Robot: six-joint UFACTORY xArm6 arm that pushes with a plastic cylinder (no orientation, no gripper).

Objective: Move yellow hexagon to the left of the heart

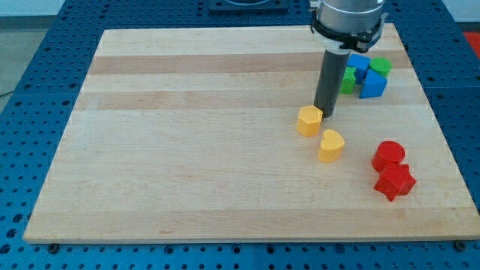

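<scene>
The yellow hexagon (308, 120) lies right of the board's middle. The yellow heart (331, 145) lies just below and to its right, a small gap apart. My tip (324, 114) stands at the hexagon's upper right edge, touching or nearly touching it, and above the heart.
A green block (347, 79), two blue blocks (372, 84) and another green block (381, 66) cluster at the upper right, partly behind the rod. A red cylinder (388, 155) and a red star (394, 182) lie at the lower right. The wooden board (187, 150) sits on a blue pegboard.
</scene>
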